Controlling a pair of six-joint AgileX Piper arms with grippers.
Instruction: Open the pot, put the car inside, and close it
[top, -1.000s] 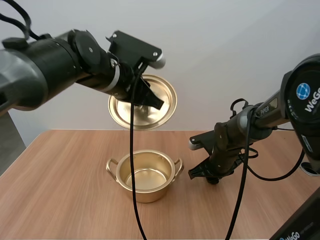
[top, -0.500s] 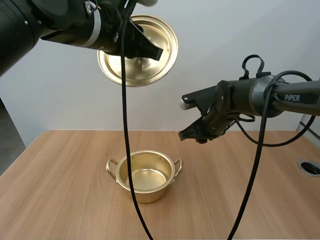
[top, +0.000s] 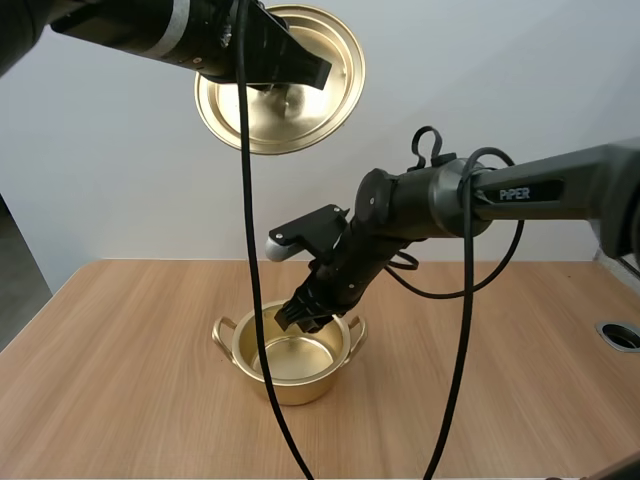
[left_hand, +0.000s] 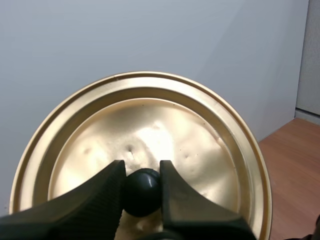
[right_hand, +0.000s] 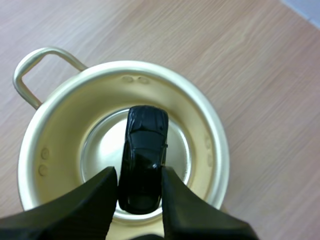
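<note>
Gold lid (left_hand: 150, 120) hangs aloft, its black knob (left_hand: 142, 195) pinched in the left gripper (left_hand: 142, 172); right gripper (right_hand: 139, 176) grips a black toy car (right_hand: 144, 142) directly over the open gold pot (right_hand: 214, 150).

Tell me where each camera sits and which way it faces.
High view: behind and above the arm bases, facing forward and down at the table; both arms show, left tool holding the lid aloft, right tool over the pot.
Left wrist view: on the left arm, facing the lid's knob side; its fingers pinch the knob.
Right wrist view: on the right arm, facing down into the pot; its fingers pinch the car.
Shared: the lid, high and left wrist; the pot, high and right wrist.
</note>
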